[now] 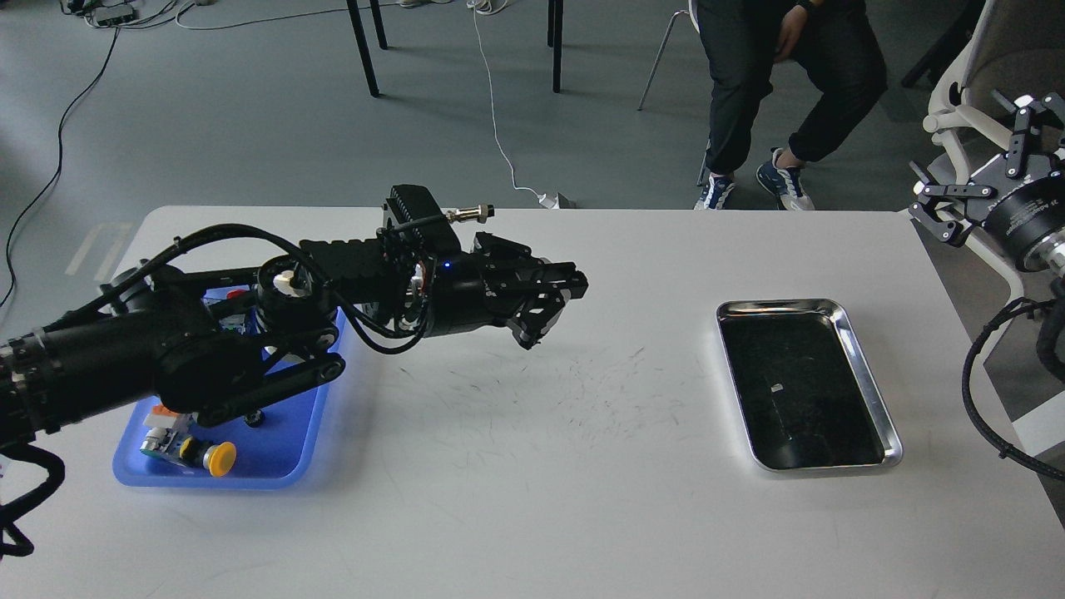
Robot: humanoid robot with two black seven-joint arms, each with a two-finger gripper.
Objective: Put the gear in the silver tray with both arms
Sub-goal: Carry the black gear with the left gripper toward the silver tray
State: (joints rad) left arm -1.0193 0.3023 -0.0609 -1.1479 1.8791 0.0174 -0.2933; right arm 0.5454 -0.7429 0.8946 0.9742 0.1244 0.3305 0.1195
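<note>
My left arm reaches from the left across the table's middle. Its gripper (545, 314) hangs above the bare tabletop, about halfway between the blue tray (287, 445) and the silver tray (869, 383). Its fingers are drawn together on a small dark piece, which looks like the gear. The silver tray lies at the right with a dark, empty bottom. My right gripper (978, 175) is open and empty, raised beyond the table's right edge. A second small black gear (254, 418) peeks out under the left arm in the blue tray.
The blue tray holds push-button switches, one with a yellow cap (220, 458). The left arm covers most of that tray. A seated person (782, 75) and table legs are behind the far edge. A white chair (957, 116) stands by the right gripper.
</note>
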